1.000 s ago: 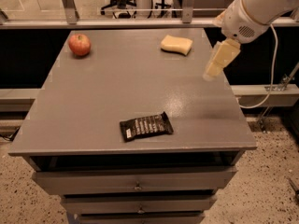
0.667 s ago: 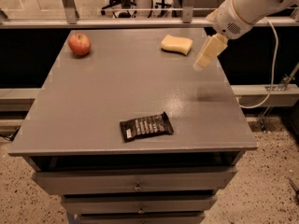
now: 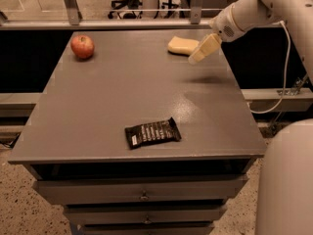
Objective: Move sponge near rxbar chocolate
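Sponge [image 3: 182, 45] sits unmoved at the far right of the table [image 3: 122, 92], well apart from the rxbar chocolate [image 3: 152, 132] near the front, while my gripper [image 3: 204, 49] has swung left to hover just beside it, holding nothing, open or closed I cannot tell, so the grasp looks next.
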You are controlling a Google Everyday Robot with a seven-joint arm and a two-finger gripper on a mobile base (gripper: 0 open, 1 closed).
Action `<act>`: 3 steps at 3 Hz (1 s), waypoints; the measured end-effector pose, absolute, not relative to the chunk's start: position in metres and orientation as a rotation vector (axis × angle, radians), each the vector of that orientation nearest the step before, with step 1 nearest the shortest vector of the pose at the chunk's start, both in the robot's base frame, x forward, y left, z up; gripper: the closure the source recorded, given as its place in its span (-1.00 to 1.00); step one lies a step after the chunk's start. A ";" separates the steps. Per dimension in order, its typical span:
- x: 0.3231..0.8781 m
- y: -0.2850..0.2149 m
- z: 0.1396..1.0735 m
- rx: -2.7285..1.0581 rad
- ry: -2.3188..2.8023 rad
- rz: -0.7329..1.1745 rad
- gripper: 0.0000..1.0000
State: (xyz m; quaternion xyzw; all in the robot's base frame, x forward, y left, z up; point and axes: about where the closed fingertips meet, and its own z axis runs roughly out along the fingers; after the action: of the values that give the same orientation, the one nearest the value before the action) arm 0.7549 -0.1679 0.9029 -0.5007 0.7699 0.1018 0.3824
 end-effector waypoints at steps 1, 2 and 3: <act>0.795 -0.163 0.884 -1.147 2.002 0.299 -1.00; 0.814 -0.154 0.877 -1.100 2.029 0.296 -1.00; 0.827 -0.142 0.866 -1.073 2.076 0.289 -1.00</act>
State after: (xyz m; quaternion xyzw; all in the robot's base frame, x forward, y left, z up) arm 0.8267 -0.1422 0.8660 -0.4208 0.8144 0.1133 0.3832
